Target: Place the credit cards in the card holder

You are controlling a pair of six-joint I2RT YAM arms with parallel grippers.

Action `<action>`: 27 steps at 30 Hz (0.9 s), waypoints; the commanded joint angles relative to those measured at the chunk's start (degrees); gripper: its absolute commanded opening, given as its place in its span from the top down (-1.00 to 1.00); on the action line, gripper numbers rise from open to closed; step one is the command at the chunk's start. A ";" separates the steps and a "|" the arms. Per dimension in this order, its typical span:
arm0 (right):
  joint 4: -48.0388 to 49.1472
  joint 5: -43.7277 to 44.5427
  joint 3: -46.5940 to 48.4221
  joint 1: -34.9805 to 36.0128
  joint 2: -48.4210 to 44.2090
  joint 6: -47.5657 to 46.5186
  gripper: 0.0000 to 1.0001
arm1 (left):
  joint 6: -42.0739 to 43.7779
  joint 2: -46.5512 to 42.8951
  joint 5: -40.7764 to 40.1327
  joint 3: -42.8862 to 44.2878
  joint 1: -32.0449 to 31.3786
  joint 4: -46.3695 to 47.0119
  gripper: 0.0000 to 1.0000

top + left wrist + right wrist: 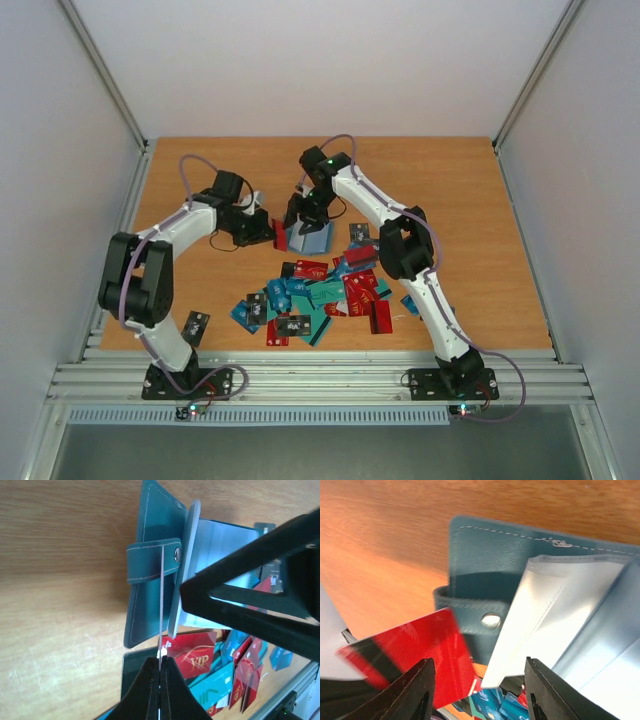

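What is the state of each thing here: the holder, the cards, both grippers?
left gripper: shut on red card.
right gripper: open, above holder.
holder: open, sleeves showing.
red card: held, outside the holder.
other cards: loose pile on table.

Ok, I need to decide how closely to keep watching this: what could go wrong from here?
1. The left gripper pinches the red card near one edge only; pressed against a pocket, it could pivot or slip.
2. The right gripper has its fingers apart at the clear sleeves, clamping nothing, so they may flop and the card may miss.
3. The card holder seems to lie loose on the table; a push could slide it.
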 commanded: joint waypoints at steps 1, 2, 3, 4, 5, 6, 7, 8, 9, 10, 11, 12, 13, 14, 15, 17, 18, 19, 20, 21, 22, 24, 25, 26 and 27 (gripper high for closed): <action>-0.46 -2.47 3.06 0.13 1.75 -0.37 0.00 | 3.25 3.78 -1.02 3.66 -0.10 2.89 0.98; -0.42 -2.79 3.06 0.14 1.74 -0.46 0.00 | 3.64 4.87 -1.25 4.16 -0.05 2.68 0.98; -0.41 -3.09 3.06 0.10 1.69 -0.62 0.01 | 3.87 5.65 -1.50 4.50 -0.04 2.47 0.98; -0.26 -3.18 3.06 0.06 1.69 -0.72 0.01 | 4.15 6.30 -1.83 4.80 -0.07 2.17 0.98; -0.05 -3.19 3.14 0.05 1.74 -0.81 0.02 | 4.26 6.81 -2.18 4.89 -0.04 1.86 0.98; 0.28 -3.11 3.15 -0.09 1.73 -0.79 0.03 | 4.42 7.07 -2.39 4.75 -0.09 1.76 0.98; 0.73 -3.22 3.19 -0.32 1.86 -0.48 0.04 | 4.47 7.19 -2.48 4.37 -0.05 1.63 0.99; 1.25 -3.46 3.30 -0.67 2.18 -0.20 0.06 | 4.47 7.16 -2.55 4.17 -0.04 1.63 0.99; 1.70 -3.87 3.36 -1.03 2.43 0.15 0.08 | 4.61 6.94 -2.56 3.83 -0.08 1.62 0.99; 2.15 -4.09 3.45 -1.33 2.78 0.34 0.10 | 4.69 6.62 -2.56 3.49 -0.04 1.66 0.99; 2.55 -4.21 3.49 -1.68 3.19 0.45 0.14 | 4.80 6.22 -2.56 3.30 -0.11 1.56 0.99; 2.98 -4.35 3.56 -1.99 3.52 0.41 0.18 | 4.89 5.83 -2.63 3.32 -0.10 1.35 0.99; 3.39 -4.52 3.63 -2.31 3.92 0.44 0.22 | 5.07 5.24 -2.65 3.41 -0.08 1.10 0.99; 3.68 -4.85 3.71 -2.65 4.25 0.42 0.27 | 5.09 4.53 -2.71 3.55 -0.10 0.81 0.99; 3.72 -5.10 3.94 -2.93 4.68 0.28 0.31 | 5.02 3.59 -2.78 3.74 -0.11 0.81 0.99; 3.78 -5.45 4.11 -3.40 5.14 -0.24 0.37 | 4.71 1.41 -3.12 4.12 -0.04 0.50 0.99; 3.61 -5.47 4.05 -3.57 5.26 -0.78 0.38 | 4.59 0.27 -3.10 4.34 -0.11 0.40 0.99; 3.34 -5.47 3.92 -3.75 5.20 -1.36 0.39 | 4.57 -0.64 -3.02 4.53 -0.09 0.44 0.99; 3.28 -5.58 3.61 -3.88 5.18 -1.89 0.40 | 4.57 -1.42 -2.35 4.77 -0.10 0.56 0.99; 3.11 -5.83 3.26 -4.04 5.12 -2.51 0.41 | 4.52 -1.98 -1.58 5.04 -0.07 0.67 0.99; 2.77 -5.97 3.05 -4.19 4.97 -3.15 0.42 | 4.48 -2.39 -0.80 5.38 -0.13 0.93 0.99; 2.22 -5.91 2.28 -4.49 4.63 -4.54 0.42 | 4.10 -2.75 2.15 5.81 -0.28 2.21 0.99; 2.37 -6.18 1.70 -4.59 4.31 -4.93 0.42 | 3.77 -2.38 3.74 6.09 -0.35 2.86 0.98; 2.70 -6.55 1.18 -4.70 4.06 -5.02 0.42 | 3.51 -1.74 5.65 6.46 -0.35 3.44 0.98; 3.35 -7.24 0.66 -4.80 3.85 -5.02 0.41 | 3.04 -1.23 6.86 7.02 -0.58 3.71 0.98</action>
